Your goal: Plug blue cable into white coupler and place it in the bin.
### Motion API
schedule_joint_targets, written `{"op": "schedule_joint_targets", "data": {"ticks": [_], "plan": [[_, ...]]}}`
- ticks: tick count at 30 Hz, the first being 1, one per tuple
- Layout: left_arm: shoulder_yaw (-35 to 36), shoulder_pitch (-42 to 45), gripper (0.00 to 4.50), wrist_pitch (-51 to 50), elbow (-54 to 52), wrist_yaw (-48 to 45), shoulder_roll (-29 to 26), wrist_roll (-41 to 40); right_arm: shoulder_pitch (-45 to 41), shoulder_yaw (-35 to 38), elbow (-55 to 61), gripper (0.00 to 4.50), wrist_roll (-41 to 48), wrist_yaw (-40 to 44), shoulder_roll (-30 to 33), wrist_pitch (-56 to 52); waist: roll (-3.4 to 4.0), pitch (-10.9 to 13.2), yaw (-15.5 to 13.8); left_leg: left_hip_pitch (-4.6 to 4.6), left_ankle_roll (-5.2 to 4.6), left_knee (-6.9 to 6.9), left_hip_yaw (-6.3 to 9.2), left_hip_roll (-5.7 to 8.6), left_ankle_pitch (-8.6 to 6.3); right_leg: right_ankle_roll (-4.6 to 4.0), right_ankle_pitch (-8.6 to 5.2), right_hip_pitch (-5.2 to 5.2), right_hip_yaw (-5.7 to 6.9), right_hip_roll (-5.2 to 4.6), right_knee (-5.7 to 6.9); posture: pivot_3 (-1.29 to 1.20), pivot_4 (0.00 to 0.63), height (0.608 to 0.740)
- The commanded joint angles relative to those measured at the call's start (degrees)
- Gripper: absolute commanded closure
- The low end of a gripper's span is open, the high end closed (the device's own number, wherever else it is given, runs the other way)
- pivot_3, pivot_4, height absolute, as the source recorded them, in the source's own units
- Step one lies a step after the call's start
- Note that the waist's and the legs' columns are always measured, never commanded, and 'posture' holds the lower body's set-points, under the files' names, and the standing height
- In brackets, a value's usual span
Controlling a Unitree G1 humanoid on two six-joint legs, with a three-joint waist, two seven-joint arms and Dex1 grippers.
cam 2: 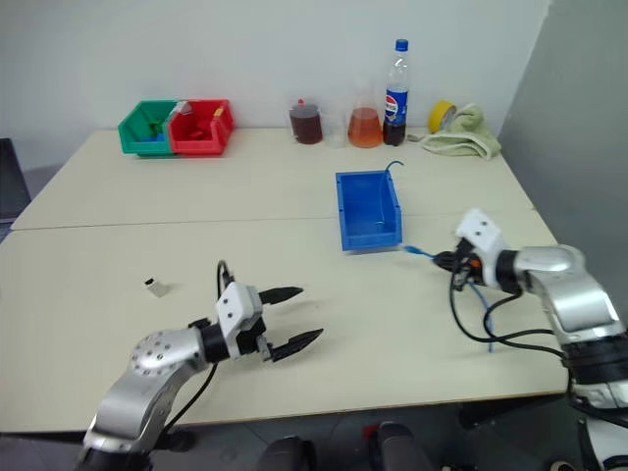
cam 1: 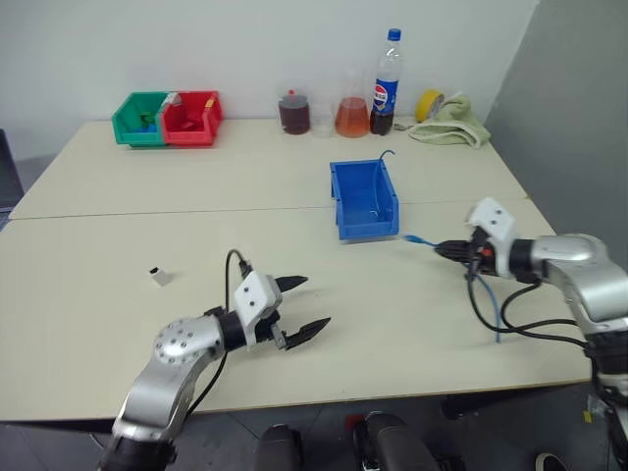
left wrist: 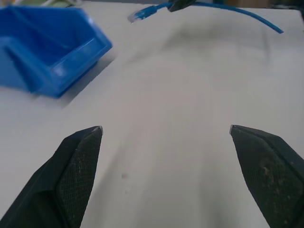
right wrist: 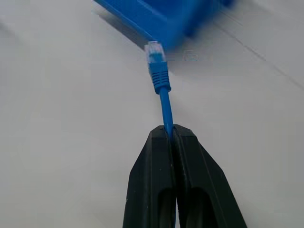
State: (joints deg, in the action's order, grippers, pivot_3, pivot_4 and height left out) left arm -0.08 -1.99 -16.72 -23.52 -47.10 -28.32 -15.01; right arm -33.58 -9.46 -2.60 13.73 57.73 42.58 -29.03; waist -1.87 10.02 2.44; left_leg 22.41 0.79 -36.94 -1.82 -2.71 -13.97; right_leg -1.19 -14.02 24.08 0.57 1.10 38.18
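1. The right gripper (right wrist: 168,135) has its jaws closed on the blue cable (right wrist: 161,90), plug near the bin (cam 1: 363,201).
2. The left gripper (cam 1: 304,304) has its jaws open and empty; the white coupler (cam 1: 159,276) lies far left on the bench (cam 1: 392,314).
3. The short free plug end could swing and miss the socket.

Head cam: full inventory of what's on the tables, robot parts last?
blue cables: 2, one in the bin, the other light blue, plug end sticking out toward the bin, rest trailing off near right edge
white coupler: 1, white, near left, alone
bin: 1, blue, centre
green bin: 1, far left
red bin: 1, beside the green bin
flasks: 2, dark red and orange liquid, far edge
cola bottle: 1, far edge
tape roll: 1, yellow
cloth: 1, pale green
left gripper: fingers open, empty
right gripper: fingers shut on blue cable
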Motion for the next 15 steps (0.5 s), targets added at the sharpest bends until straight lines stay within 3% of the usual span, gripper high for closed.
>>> {"op": "schedule_joint_targets", "data": {"ticks": [1, 8, 11, 15], "plan": [[5.9, -11.4, 0.00, -1.3, -12.0, 9.3, 2.7, 0.7, -7.0, -5.9, -4.2, 4.48, -2.1, 2.2, -8.3, 3.8, 0.00, 0.0, -0.3, -0.01, 0.00, -0.02, -0.03, -0.01, 0.00, 0.01, 0.01, -0.01, -0.02, -0.02, -0.01, 0.00, 0.150, 0.740], [4.4, -31.7, 0.00, 3.5, -18.4, 26.2, 15.8, 8.5, -16.4, -13.7, -23.5, 4.48, -8.7, -1.7, -28.8, 12.0, -0.07, 0.0, -0.8, 0.12, -0.03, -0.01, -0.11, 0.11, -0.03, -0.04, 0.03, 0.06, -0.08, -0.20, -0.09, 0.00, 0.150, 0.740], [3.5, -34.0, 0.00, 6.6, -17.0, 32.4, 20.7, 12.0, -18.8, -16.5, -30.9, 4.48, -11.8, -0.8, -33.2, 18.0, -0.05, 0.0, -1.8, 0.20, -0.04, -0.03, -0.04, 0.14, -0.03, -0.08, 0.01, 0.09, 0.02, -0.24, -0.10, 0.00, 0.150, 0.740], [3.2, -34.6, 0.00, 8.8, -16.2, 35.4, 23.0, 13.9, -21.2, -17.0, -38.1, 4.48, -14.0, 1.1, -35.6, 23.5, -0.05, 0.0, -2.2, 0.20, -0.04, -0.12, -0.06, 0.15, -0.03, -0.13, 0.05, 0.08, 0.03, -0.26, -0.09, 0.00, 0.150, 0.740]]}}
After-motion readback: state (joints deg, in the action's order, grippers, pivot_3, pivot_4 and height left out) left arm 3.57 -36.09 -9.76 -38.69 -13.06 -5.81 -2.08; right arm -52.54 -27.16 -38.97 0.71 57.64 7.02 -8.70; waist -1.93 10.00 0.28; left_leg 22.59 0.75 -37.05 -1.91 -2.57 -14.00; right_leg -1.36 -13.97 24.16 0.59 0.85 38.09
